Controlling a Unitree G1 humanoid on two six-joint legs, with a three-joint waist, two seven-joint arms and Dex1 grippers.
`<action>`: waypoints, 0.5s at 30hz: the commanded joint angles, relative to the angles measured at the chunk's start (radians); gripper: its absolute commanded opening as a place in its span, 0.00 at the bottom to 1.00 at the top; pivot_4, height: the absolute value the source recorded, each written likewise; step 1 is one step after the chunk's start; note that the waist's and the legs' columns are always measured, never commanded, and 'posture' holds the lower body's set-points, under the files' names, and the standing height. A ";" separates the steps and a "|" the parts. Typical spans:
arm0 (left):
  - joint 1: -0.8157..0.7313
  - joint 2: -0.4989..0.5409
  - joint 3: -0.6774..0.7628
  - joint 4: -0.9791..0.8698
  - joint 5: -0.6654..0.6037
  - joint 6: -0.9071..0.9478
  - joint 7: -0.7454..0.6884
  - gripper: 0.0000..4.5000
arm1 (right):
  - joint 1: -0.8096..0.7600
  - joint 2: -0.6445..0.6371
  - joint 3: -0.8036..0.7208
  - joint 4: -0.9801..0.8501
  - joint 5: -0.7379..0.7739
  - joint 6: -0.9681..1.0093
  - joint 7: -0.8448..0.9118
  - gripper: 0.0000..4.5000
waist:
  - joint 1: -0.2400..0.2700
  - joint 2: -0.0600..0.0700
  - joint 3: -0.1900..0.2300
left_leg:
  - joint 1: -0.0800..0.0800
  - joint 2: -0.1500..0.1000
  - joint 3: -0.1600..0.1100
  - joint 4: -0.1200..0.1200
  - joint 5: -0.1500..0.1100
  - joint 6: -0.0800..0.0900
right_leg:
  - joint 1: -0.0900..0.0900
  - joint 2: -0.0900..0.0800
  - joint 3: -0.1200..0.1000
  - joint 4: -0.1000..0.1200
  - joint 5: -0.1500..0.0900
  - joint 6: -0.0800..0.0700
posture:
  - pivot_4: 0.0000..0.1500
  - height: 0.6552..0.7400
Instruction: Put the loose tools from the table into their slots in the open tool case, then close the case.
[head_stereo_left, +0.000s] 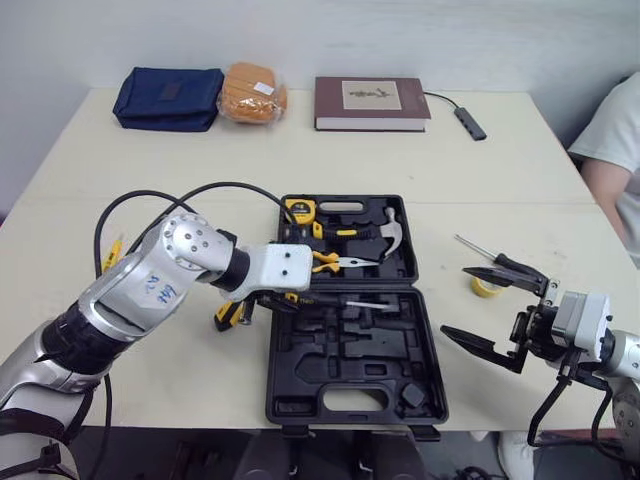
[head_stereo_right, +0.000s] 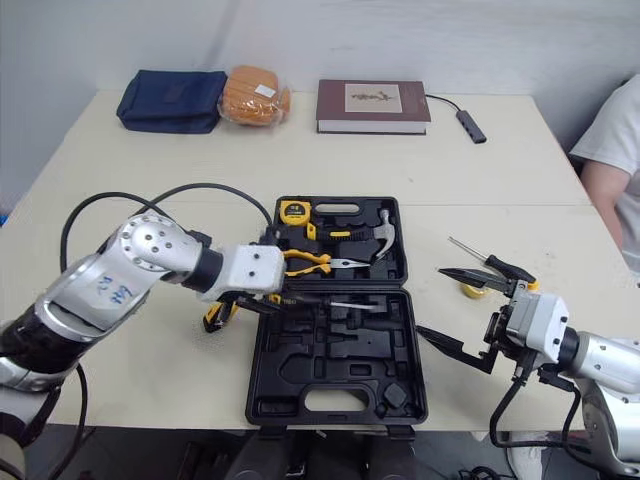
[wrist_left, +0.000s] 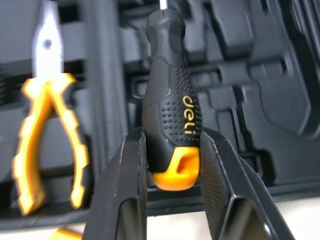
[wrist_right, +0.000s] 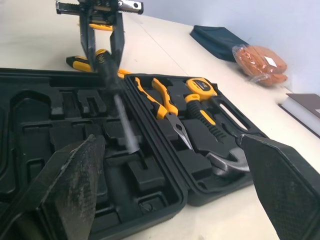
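Two black fingers (wrist_left: 122, 190) of the left hand (wrist_left: 171, 145) are clamped on the butt end of a screwdriver (wrist_left: 170, 100), gripping its black dotted handle just above the orange cap. The tool lies level, its shaft pointing to the robot's right over the near half of the open tool case (head_stereo_left: 300, 370), close to the hinge line; whether it touches the moulded slots cannot be told. That near half is otherwise bare. The far half holds yellow-handled pliers (head_stereo_left: 335, 262), a tape measure (head_stereo_left: 300, 210) and a hammer (head_stereo_left: 390, 232). Just left of the case, under the left wrist, a yellow-and-black tool (head_stereo_left: 230, 313) lies on the surface (head_stereo_left: 150, 180). The right hand (head_stereo_left: 455, 301) hovers beside the case's right edge with its fingers spread wide, gripping nothing. Beyond it lie a second screwdriver (head_stereo_left: 500, 260) and a roll of yellow tape (head_stereo_left: 487, 287). Along the far edge sit a blue bag (head_stereo_left: 168, 97) and a book (head_stereo_left: 371, 102).
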 joint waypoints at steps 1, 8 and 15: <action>-0.031 -0.016 -0.030 0.023 0.076 -0.004 -0.018 0.16 | 0.029 0.008 -0.026 -0.062 0.013 -0.009 -0.017 1.00 | 0.002 0.000 0.000 | 0.000 0.000 0.000 0.000 0.000 0.000 | 0.000 0.000 0.000 0.000 0.000 0.000 | 1.00 1.00; -0.025 -0.044 -0.014 0.042 0.121 0.037 -0.021 0.16 | 0.068 0.010 -0.027 -0.105 0.014 -0.007 -0.038 1.00 | 0.004 0.000 0.000 | -0.001 0.001 -0.001 0.004 -0.001 0.001 | 0.000 -0.001 0.000 0.000 0.000 0.000 | 1.00 1.00; -0.035 -0.096 0.062 0.007 0.046 0.136 -0.026 0.16 | 0.072 0.001 -0.020 -0.132 0.013 0.021 -0.066 1.00 | 0.003 0.000 0.000 | -0.002 0.001 -0.002 0.006 -0.001 0.001 | 0.000 -0.001 0.000 0.005 0.000 0.000 | 1.00 1.00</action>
